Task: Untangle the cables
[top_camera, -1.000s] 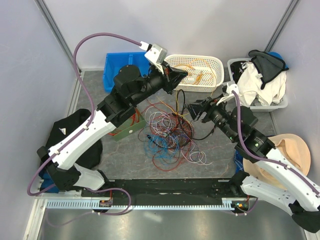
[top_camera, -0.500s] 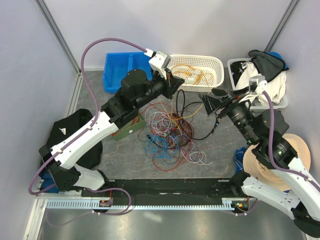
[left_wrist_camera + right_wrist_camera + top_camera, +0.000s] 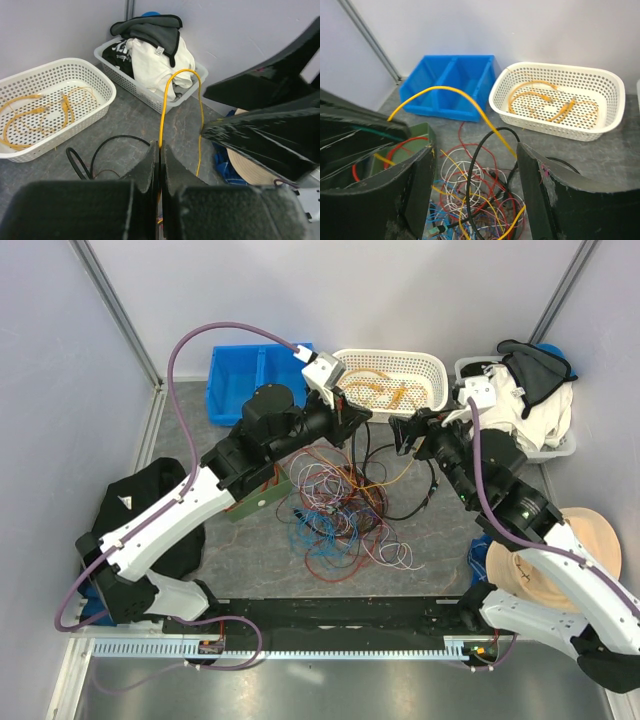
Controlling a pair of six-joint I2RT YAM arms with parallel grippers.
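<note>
Left gripper (image 3: 160, 150): jaws pressed together, pinching the yellow cable (image 3: 181, 73) where it rises between the fingers.
Right gripper (image 3: 476, 150): jaws spread wide, holding nothing; the yellow cable passes through the open gap.
Yellow cable, path: in the left wrist view it climbs from the pinch, arches over at 12 o'clock and drops towards 5 o'clock, at the right gripper.
Deciding relation: in the right wrist view the span enters at 9 o'clock beside the left arm, peaks near 11 o'clock and slopes to 4 o'clock, ending just beside the right-hand finger. Its long axis crosses the gap rather than running along the fingers.
Nearer free tool: the right gripper. It sits at about 3 o'clock from the left gripper in the top view, and closing here would likely catch the span. The black loop lies well below the gap and should not get caught.
Cables (image 3: 335, 505), place: a tangled pile on the table, at 6 o'clock from the left gripper and about 7 o'clock from the right.
Count, grippers: two.
Count, lifted cables: one, the yellow.
Count, piles: one; the strands are too many to number.
Count, containers: one white basket (image 3: 560, 132) holding a few orange-yellow cables, one two-compartment blue bin (image 3: 451, 102), one clothes basket (image 3: 135, 90).
</note>
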